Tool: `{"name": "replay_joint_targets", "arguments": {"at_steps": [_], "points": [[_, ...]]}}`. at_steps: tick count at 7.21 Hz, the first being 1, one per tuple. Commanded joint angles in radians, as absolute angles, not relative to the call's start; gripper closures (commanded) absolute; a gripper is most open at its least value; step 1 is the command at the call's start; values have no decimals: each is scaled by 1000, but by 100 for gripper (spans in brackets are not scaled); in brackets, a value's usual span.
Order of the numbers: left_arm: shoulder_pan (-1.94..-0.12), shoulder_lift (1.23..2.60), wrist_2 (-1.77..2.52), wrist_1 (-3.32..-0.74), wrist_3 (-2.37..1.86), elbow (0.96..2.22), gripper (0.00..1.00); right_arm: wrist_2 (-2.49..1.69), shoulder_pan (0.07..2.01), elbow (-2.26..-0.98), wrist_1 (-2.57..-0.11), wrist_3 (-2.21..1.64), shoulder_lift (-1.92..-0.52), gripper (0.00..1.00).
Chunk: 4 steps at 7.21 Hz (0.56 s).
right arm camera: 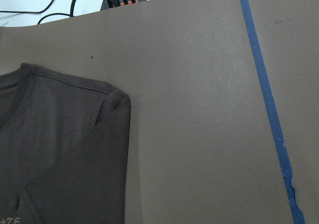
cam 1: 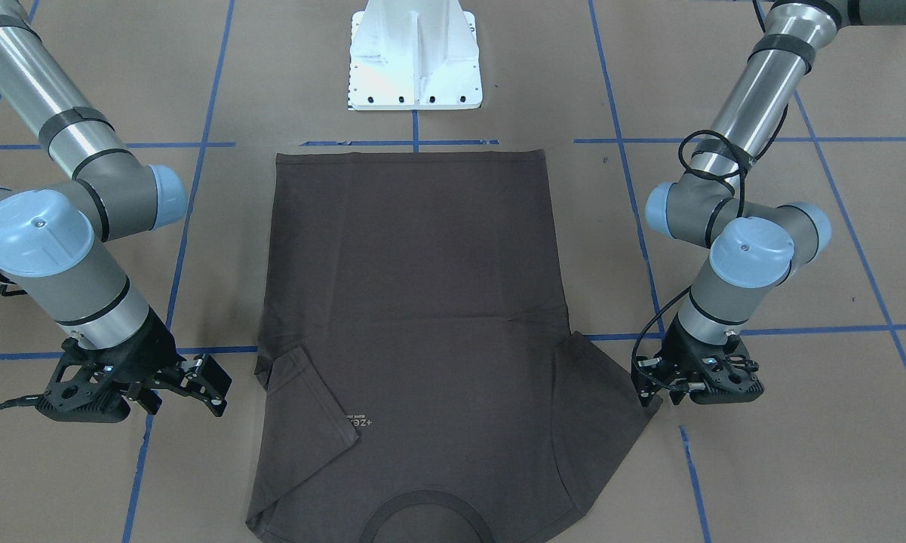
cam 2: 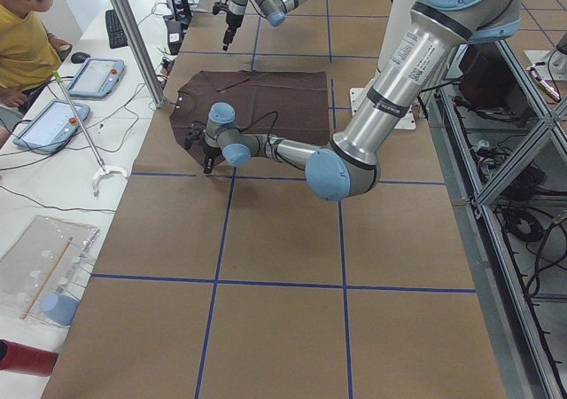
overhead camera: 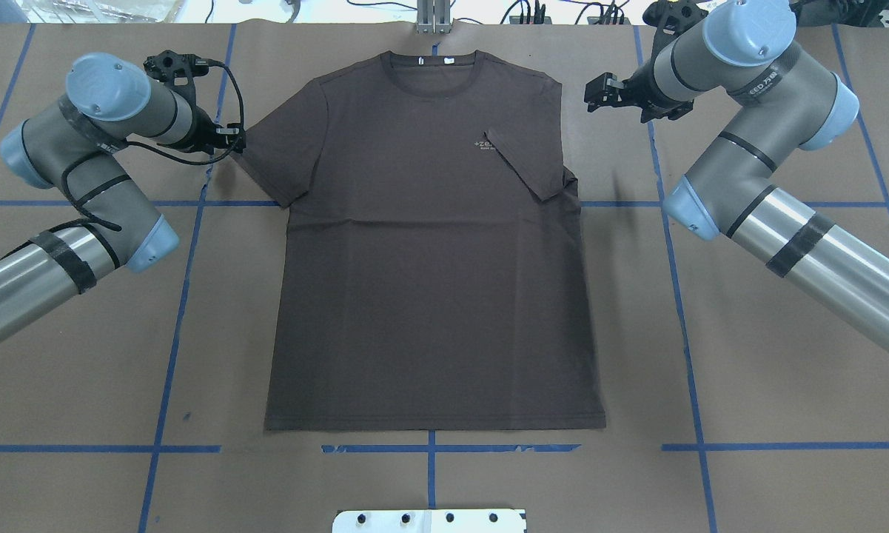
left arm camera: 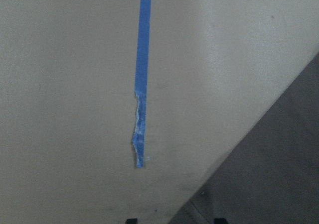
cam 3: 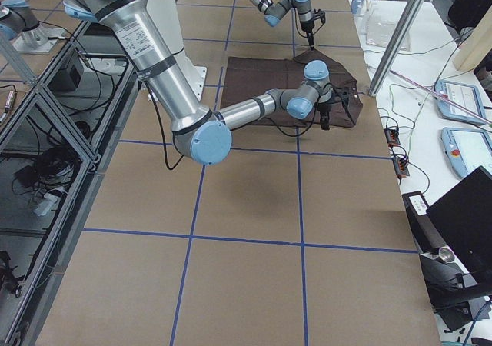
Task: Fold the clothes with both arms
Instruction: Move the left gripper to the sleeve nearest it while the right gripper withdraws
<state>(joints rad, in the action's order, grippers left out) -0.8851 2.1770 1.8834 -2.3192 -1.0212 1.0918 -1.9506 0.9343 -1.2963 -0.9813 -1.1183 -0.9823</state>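
Observation:
The dark grey-brown T-shirt lies flat on the brown table, collar at the far edge, hem toward the robot's base. Its sleeve on the robot's right is folded in over the chest and covers part of the pale lettering. The other sleeve lies spread out. My left gripper is open and low at that sleeve's outer edge; in the left wrist view the cloth edge runs between its fingertips. My right gripper is open and holds nothing, hanging beside the folded shoulder.
The white bolted pedestal base stands just beyond the hem. Blue tape lines grid the brown paper. Cables and plugs line the far edge. A person in a yellow shirt sits at a side desk with tablets.

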Motion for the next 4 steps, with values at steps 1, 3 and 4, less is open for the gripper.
{"name": "replay_joint_targets", "arguments": {"at_steps": [1, 3, 4], "points": [[-882, 2194, 1882, -2322, -1022, 1074, 56, -1950, 934, -1296, -980, -1118, -985, 0], [-885, 2187, 1881, -2321, -1019, 1072, 56, -1947, 934, -1295, -982, -1118, -986, 0], [-890, 2189, 1864, -2321, -1019, 1072, 56, -1947, 934, -1295, -982, -1118, -985, 0]]}}
